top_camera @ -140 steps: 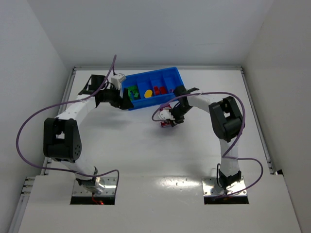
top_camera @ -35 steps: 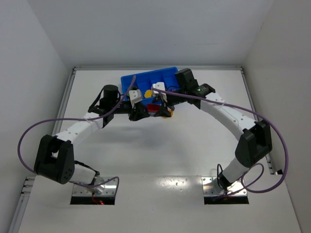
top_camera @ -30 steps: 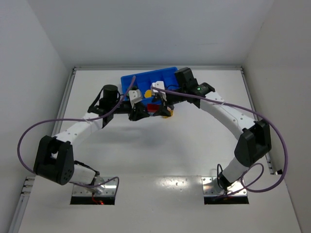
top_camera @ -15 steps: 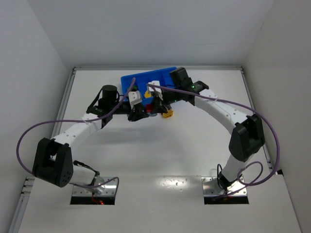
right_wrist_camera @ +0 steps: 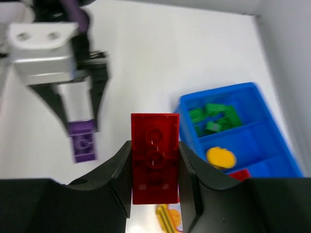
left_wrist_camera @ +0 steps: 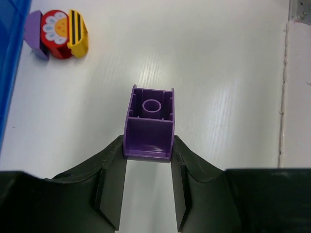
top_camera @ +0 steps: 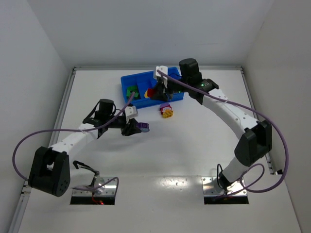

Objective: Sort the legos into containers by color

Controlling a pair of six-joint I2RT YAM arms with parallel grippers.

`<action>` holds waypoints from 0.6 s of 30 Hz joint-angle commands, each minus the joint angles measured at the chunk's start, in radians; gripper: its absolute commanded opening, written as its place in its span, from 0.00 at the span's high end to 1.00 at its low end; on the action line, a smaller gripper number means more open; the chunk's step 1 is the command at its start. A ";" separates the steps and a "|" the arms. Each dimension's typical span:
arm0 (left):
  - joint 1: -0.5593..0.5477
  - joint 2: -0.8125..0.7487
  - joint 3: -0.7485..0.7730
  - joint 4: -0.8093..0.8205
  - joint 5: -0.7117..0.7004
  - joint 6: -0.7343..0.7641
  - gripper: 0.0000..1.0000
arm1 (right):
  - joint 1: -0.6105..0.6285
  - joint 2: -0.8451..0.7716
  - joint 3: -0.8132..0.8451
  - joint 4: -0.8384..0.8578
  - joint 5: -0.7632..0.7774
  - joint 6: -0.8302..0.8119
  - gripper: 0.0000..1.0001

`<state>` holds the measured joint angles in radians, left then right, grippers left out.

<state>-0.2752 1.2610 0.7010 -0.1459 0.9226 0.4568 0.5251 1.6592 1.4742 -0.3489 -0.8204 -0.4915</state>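
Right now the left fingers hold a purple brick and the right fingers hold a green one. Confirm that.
Not quite. The right fingers hold a red brick, not a green one; the right wrist view shows it. The left fingers do hold a purple brick.

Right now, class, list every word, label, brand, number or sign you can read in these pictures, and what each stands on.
None can be read in any view.
The purple brick and the red brick bear no writing.
The small red piece shows only a white flower picture, the yellow piece beside it only black stripes.
The blue tray shows no label.
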 commanded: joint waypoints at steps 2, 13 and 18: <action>0.008 -0.086 -0.008 -0.018 0.019 0.025 1.00 | -0.008 0.000 0.037 0.168 0.091 0.134 1.00; 0.036 -0.143 0.083 0.103 -0.077 -0.220 1.00 | -0.060 0.453 0.383 0.229 0.457 0.386 1.00; 0.036 -0.180 0.092 0.137 -0.123 -0.254 1.00 | -0.091 0.603 0.526 0.238 0.541 0.471 1.00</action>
<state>-0.2478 1.1156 0.7563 -0.0788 0.8276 0.2535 0.4519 2.2417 1.8950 -0.1596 -0.3573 -0.1207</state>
